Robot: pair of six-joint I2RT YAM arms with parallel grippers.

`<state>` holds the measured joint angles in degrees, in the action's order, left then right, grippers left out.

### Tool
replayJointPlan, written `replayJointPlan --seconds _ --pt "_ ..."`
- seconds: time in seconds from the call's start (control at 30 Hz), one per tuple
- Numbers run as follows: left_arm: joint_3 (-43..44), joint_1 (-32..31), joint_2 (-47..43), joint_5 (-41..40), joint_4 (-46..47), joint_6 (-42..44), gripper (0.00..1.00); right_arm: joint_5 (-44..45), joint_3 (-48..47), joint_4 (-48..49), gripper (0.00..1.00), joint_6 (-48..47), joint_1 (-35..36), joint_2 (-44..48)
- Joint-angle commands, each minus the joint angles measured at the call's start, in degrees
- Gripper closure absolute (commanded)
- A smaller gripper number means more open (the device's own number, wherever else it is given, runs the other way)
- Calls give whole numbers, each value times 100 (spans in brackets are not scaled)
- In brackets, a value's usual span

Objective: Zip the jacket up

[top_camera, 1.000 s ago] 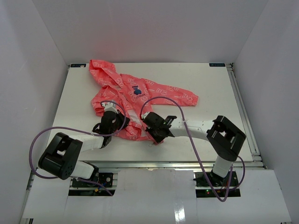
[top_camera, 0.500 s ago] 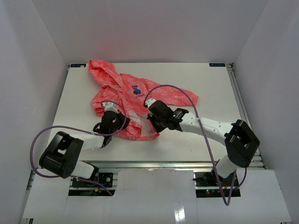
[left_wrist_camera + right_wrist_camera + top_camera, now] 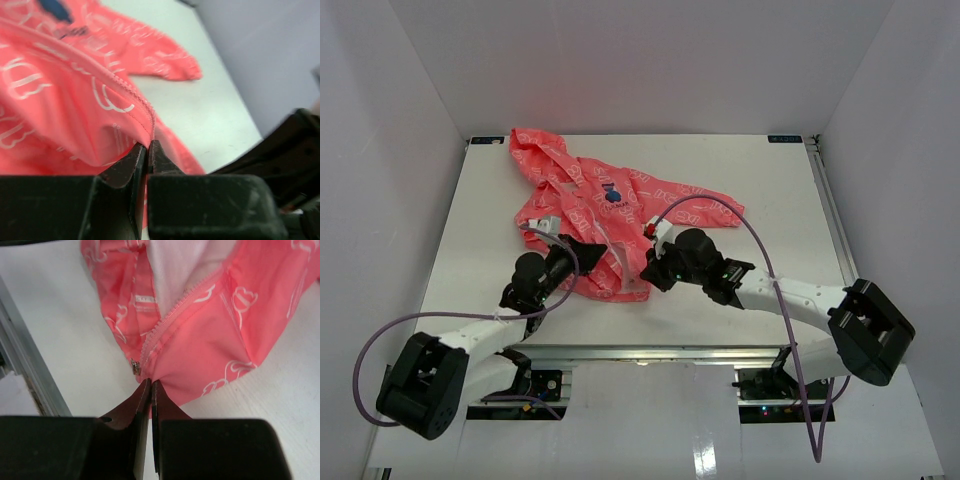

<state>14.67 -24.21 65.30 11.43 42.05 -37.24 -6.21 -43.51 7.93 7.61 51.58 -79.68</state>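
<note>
fingers of left gripper (image 3: 147, 150) and right gripper (image 3: 151, 388) clamp the jacket (image 3: 610, 215), right just beside the zipper pull (image 3: 135, 367), left farther off; the rest lies on the table (image 3: 770, 200) beyond it. thin fabric may slip under tension.

Nothing legible: the logo (image 3: 612, 194) on the jacket (image 3: 670, 205) is too small.

We see a flat white table (image 3: 770, 190) bearing a coral-pink thin hooded jacket with white outline print (image 3: 590, 200), spread from the left gripper (image 3: 592, 251) and right gripper (image 3: 653, 272) out beyond their fingertips.
</note>
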Motion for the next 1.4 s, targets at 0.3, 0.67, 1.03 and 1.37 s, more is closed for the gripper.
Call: replayJointPlan --seconds 0.3,0.67,1.03,1.37 --pt "-731 12 -1193 956 1425 226 100 -1358 1039 4118 92 -218 -430 556" --pt "-1075 12 -798 1663 2853 208 100 -2515 1830 6469 92 165 -835 222" --pt "-1263 12 -827 2254 3997 268 100 -3598 1806 7238 92 1138 -1154 -35" --pt "-1058 4 -77 2564 4667 419 100 -3639 1393 7227 92 1632 -1199 -517"
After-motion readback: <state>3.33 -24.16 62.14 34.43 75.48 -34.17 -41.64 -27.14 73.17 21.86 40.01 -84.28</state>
